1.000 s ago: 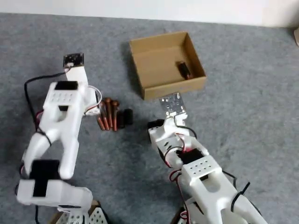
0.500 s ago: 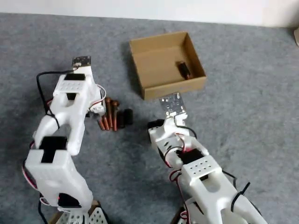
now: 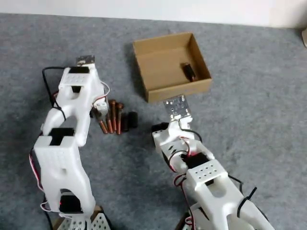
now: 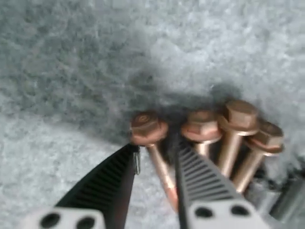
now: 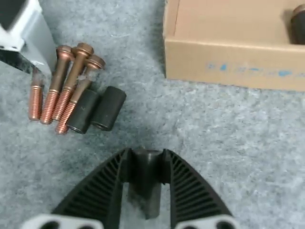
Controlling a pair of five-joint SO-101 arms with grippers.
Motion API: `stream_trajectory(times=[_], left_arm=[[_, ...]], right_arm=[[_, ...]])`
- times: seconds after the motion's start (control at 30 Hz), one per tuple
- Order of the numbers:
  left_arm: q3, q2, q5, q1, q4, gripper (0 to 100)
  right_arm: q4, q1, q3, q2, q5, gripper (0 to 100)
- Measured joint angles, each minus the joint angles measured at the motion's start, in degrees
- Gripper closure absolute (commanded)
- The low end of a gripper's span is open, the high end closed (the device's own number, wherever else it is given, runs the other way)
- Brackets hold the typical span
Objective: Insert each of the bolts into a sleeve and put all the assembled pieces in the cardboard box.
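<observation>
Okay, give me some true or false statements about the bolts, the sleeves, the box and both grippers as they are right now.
1. The right gripper holds a black sleeve. True.
2. The cardboard box is empty. False: one dark piece lies inside it.
3. Four copper bolts are outside the box. True.
4. The left gripper hangs over the box. False: it is down at the bolts, its fingers either side of the end bolt.

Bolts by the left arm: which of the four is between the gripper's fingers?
The end bolt, farthest from the loose sleeves: the left gripper straddles its shank, while the other three bolts lie outside.
</observation>
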Motion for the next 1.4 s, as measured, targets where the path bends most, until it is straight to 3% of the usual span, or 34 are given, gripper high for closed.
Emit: stream_trajectory(times=[0.4,0.6,0.8,0.93,1.17,1.4], left_arm=[[0.0,-4.0,-5.8,3.8,6.5,100],[5.0,-27.0,-5.9,3.9,10.2,100],[14.9,-55.5,-6.0,7.2,9.8,100],[24.6,-73.1,-6.0,12.1,1.9,100],[47.6,-98.7,-6.0,21.5,-19.0,100],[63.7,-119.3,-6.0,31.7,-29.7,99]], right_arm=[[0.0,0.0,0.4,-1.4,0.0,99.5],[1.3,0.0,6.2,-17.9,0.0,99.5],[2.5,0.0,18.5,-46.7,2.8,99.5],[7.6,-0.9,22.2,-62.0,6.5,99.5],[8.4,-3.8,22.2,-62.5,7.3,99.5],[8.4,-4.2,22.1,-64.3,7.3,99.5]])
